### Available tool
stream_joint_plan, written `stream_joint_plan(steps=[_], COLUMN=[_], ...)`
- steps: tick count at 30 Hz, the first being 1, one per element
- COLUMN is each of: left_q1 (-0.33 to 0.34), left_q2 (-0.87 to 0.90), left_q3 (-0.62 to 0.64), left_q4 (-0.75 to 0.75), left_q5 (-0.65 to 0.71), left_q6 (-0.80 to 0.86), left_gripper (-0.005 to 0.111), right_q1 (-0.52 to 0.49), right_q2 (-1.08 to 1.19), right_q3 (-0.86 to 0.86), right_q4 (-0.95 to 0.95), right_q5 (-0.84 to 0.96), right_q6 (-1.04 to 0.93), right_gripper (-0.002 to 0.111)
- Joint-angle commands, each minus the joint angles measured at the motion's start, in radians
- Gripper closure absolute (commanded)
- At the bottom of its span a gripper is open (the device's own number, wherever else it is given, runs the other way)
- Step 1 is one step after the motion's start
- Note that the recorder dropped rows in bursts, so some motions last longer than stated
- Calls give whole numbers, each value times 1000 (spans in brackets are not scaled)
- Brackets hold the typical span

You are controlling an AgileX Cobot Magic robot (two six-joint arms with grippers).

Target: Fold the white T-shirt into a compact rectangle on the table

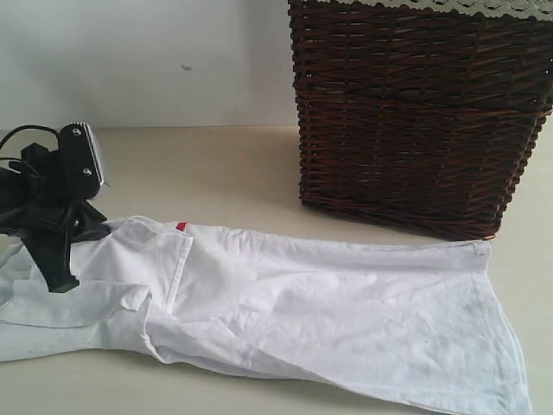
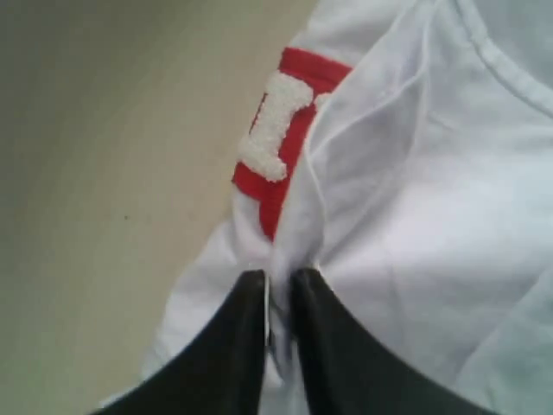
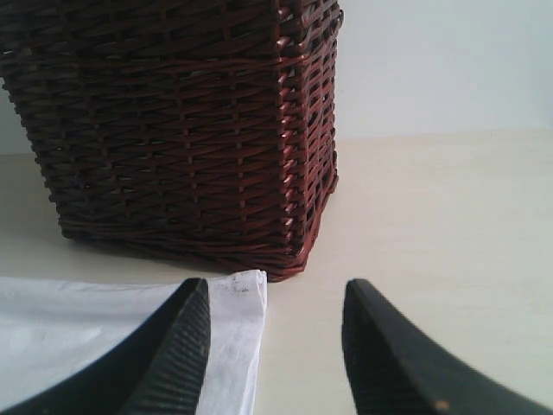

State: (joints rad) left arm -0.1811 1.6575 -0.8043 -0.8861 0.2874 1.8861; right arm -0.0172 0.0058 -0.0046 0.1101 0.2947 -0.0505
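The white T-shirt (image 1: 328, 303) lay flat on the surface (image 1: 216, 164), stretched across the lower half of the exterior view from the left edge to the lower right corner; its hem end fanned out at the right, and a sleeve was folded over the body at the lower left. A small patch of the red band (image 1: 181, 226) showed at the shirt's upper edge, left of centre. The dark wicker basket (image 1: 415, 112) stood at the upper right, just behind the shirt; its lace-edged liner (image 1: 432, 7) ran along the top of the frame.

The left jaws were at the left edge of the exterior view, down on the shirt's folded end; the left wrist view showed them clenched on a pinched ridge of white fabric, their fingertips (image 2: 233, 346) nearly together, just beside the red band and its fuzzy white letter (image 2: 275, 125).

The right jaws did not appear in the exterior view; the right wrist view showed them released and wide apart, grasping nothing, high over the surface in front of the basket, one fingertip (image 3: 173, 354) over the shirt's hem corner.
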Motion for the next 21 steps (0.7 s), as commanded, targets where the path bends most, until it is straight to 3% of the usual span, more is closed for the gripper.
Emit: stream_joint_plan(steps=[1, 2, 4, 10, 13, 18, 21], left_q1=[-3, -3, -3, 7, 36, 123, 142], left_q2=[8, 11, 15, -4, -59, -139, -149], left_q3=[-8, -8, -8, 8, 56, 102, 123], left_q4=[-21, -52, -103, -92, -19, 34, 34], left_q5=[-9, -21, -57, -24, 118, 500, 551], left_q6=[29, 29, 24, 17, -18, -25, 33], left_gripper=[47, 36, 27, 42, 47, 47, 47], right_q1=[-6, -6, -6, -6, -6, -6, -6], right_q2=[-6, -6, -6, -6, -6, -6, -6], right_q3=[5, 5, 5, 5, 5, 5, 5], right_q4=[-3, -3, -3, -3, -3, -3, -3], right_q5=[-13, -13, -13, -13, -13, -13, -13], right_q6=[1, 1, 1, 1, 1, 1, 1], right_gripper=[61, 61, 61, 61, 61, 61, 61])
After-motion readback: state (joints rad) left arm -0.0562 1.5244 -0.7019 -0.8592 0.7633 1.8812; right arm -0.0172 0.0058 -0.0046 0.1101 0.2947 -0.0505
